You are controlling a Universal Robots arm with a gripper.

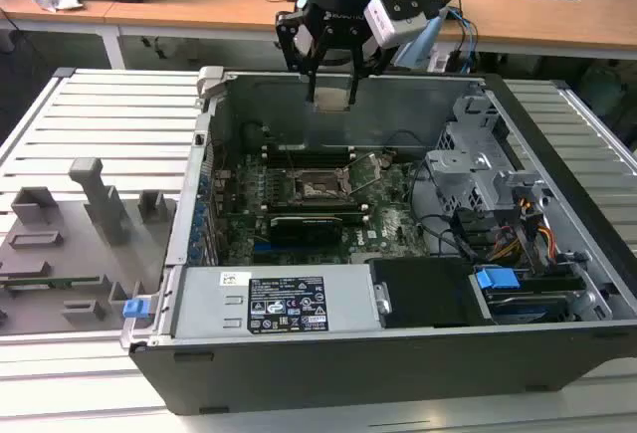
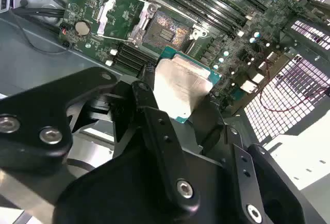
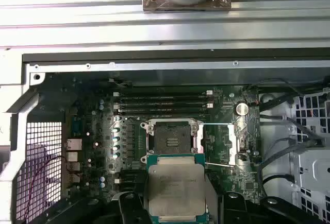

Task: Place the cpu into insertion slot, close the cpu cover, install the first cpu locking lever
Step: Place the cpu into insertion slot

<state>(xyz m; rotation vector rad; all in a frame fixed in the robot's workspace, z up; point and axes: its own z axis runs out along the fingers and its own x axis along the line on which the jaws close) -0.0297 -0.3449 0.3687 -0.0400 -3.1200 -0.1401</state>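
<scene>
Clamped edge to edge in the closed hand (image 1: 332,95), well above the open insertion slot (image 3: 172,135): the cpu (image 3: 177,190), likely light, rigid and fragile underneath, best held by opposite edges and kept level.

Flat indoor light washes an open computer case (image 1: 398,363).
In the exterior view the desk (image 1: 199,5) at twelve o'clock shows bright, while the motherboard (image 1: 309,194) lies in the case walls' shade. In both wrist views the cpu (image 2: 180,87) (image 3: 175,193) catches pale glare; in the second wrist view a perforated panel (image 2: 289,95) burns out pinkish white.
</scene>
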